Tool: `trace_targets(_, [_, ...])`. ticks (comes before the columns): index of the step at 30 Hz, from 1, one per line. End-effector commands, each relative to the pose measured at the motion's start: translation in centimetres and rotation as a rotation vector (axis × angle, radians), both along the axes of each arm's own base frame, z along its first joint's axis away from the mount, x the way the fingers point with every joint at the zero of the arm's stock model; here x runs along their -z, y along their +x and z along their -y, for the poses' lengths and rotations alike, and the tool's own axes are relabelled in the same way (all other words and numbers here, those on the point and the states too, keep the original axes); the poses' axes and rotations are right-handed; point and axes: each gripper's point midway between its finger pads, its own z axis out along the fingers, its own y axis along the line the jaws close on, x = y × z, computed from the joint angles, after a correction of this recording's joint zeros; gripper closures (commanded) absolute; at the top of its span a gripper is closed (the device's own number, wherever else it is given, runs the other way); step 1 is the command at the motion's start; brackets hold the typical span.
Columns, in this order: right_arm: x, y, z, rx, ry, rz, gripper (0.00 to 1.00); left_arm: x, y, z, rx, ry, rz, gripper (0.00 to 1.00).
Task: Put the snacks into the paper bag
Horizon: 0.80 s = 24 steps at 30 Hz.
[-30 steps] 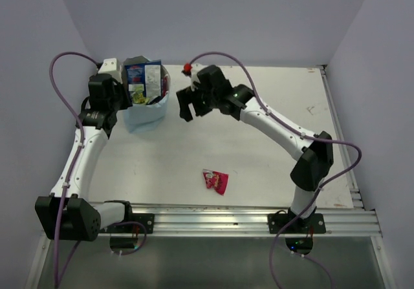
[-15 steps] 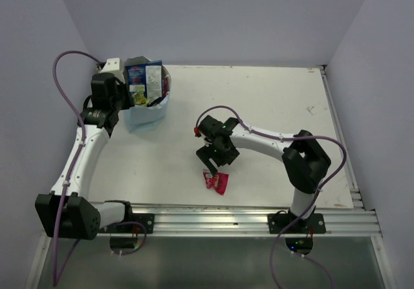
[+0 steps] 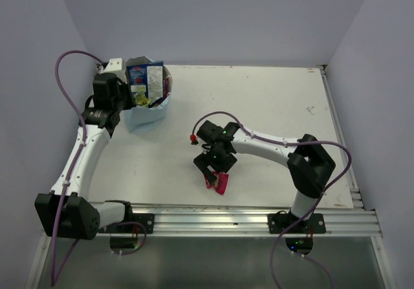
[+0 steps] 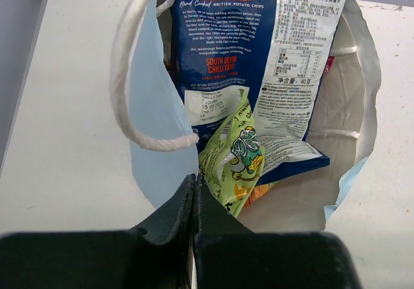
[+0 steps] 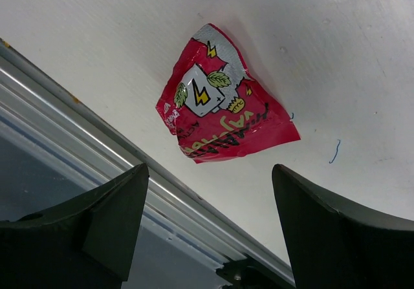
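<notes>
1. The right gripper (image 3: 211, 171) hangs over the small red packet (image 5: 220, 117), its fingers spread wide on either side of it.
2. That packet lies flat on the table (image 3: 272, 108), just beside the metal rail (image 5: 97, 150) at the near edge.
3. The left gripper (image 4: 194, 195) is pinched closed on the rim of the paper bag (image 4: 152, 114).
4. Inside the bag, the blue-and-white packet (image 4: 259, 56) stands upright with the green-yellow packet (image 4: 236, 153) in front of it; a rope handle (image 4: 126, 63) loops across the rim.
</notes>
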Motion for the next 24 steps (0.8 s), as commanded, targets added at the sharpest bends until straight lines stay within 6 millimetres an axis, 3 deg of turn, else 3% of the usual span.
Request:
trace_targets(1, [0.2,-0.5,-0.9,-0.039,0.042,-0.032,0.19,-0.8,0.2,0.9,0.022,-0.028,0.027,1.0])
trace_targets(6, [2.5,-0.3,-2.7,-0.055,0.046,-0.099,0.19,-0.9,0.0,0.7,0.014,-0.016,0.029,1.0])
trace_targets(11, [4.3,-0.1,-2.7,-0.067,0.007,-0.124,0.25,-1.2,-0.1,0.4,0.003,-0.005,0.037,1.0])
trace_targets(12, [4.2,0.2,-2.8,-0.064,0.007,-0.107,0.31,-1.2,-0.1,0.3,0.002,-0.003,0.036,1.0])
trace_targets(13, [4.0,0.8,-2.5,-0.054,-0.013,-0.08,0.52,-1.3,-0.1,0.3,-0.001,-0.002,0.038,1.0])
trace_targets(14, [3.7,1.0,-2.3,-0.052,-0.026,-0.062,0.65,-1.3,-0.1,0.2,-0.002,0.003,0.038,1.0])
trace_targets(16, [2.1,2.0,-2.4,-0.043,-0.033,-0.014,0.96,-1.3,-0.1,0.2,-0.003,0.003,0.041,1.0])
trace_targets(17, [1.3,2.9,-2.1,-0.033,-0.049,0.036,1.0,-1.3,-0.1,0.1,-0.004,0.005,0.041,1.0])
trace_targets(20, [-3.3,6.1,-3.2,0.005,-0.027,0.187,1.0,-1.6,-0.1,0.2,-0.001,0.002,0.053,1.0])
trace_targets(21, [-6.8,8.3,-5.0,0.027,0.032,0.282,1.0,-1.8,-0.1,0.2,-0.001,0.002,0.057,1.0])
trace_targets(23, [-10.2,11.6,-6.2,0.073,0.055,0.422,1.0,-2.1,-0.1,0.2,-0.001,0.001,0.065,1.0])
trace_targets(24, [-14.7,14.1,-8.4,0.108,0.158,0.521,1.0,-2.2,-0.1,0.3,0.001,-0.001,0.067,1.0])
